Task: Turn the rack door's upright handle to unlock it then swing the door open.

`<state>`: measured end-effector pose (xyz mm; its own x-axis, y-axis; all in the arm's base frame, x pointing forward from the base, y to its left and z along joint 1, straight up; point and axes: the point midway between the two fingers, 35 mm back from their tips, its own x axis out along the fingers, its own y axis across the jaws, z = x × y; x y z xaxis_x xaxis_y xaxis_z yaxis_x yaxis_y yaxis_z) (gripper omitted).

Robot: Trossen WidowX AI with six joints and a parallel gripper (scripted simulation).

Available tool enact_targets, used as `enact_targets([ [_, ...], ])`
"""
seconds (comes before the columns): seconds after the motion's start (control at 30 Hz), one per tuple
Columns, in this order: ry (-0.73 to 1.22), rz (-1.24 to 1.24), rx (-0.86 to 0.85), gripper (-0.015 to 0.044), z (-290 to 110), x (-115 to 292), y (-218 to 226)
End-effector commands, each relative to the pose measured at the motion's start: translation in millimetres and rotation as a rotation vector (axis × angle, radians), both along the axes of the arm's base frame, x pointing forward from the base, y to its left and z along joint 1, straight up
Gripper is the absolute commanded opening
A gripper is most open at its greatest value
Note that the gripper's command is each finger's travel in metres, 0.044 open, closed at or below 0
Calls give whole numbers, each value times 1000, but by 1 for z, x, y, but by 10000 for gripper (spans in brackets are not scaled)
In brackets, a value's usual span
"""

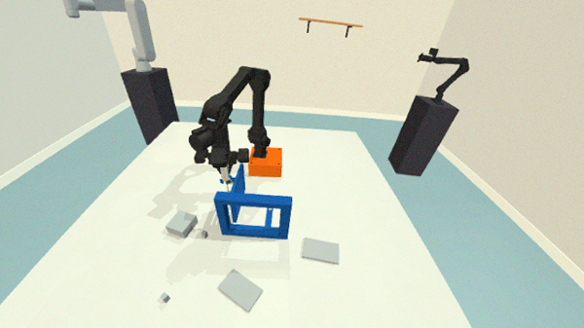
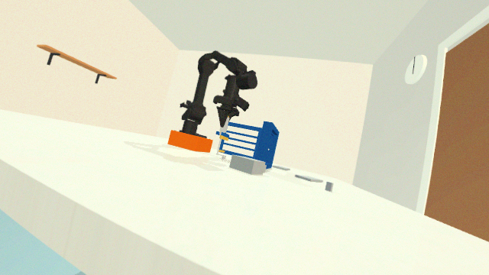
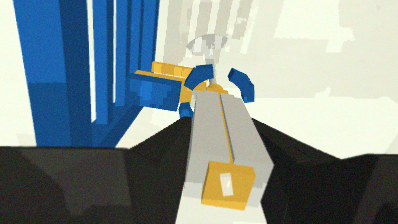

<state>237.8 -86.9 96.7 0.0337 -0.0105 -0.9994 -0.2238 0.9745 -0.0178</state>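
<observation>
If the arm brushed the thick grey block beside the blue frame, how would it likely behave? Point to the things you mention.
The grey block [image 1: 181,223] [image 2: 244,164] probably wouldn't tip easily, being wide and low. Its flat faces suggest sliding rather than rolling, and its crisp edges hint at something stiff.

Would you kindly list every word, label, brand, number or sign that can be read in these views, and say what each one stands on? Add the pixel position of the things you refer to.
There is no readable text in any view.
The arm [image 1: 258,78] [image 2: 206,66]: a small pale mark near its wrist in the top view, too small and blurred to read.
The wall clock [image 2: 416,69]: a dark hand shows, but no numerals can be made out.
The rack door [image 1: 239,187] and the orange base [image 1: 265,171] [image 2: 189,143]: no lettering visible.
</observation>
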Motion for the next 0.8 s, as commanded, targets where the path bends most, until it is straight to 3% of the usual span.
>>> enact_targets([
  [0.0,1,14,1,27,0,0,0],
  [0.03,1,14,1,27,0,0,0],
  [0.37,1,14,1,289,0,0,0],
  [0.77,1,14,1,298,13,1,0],
])
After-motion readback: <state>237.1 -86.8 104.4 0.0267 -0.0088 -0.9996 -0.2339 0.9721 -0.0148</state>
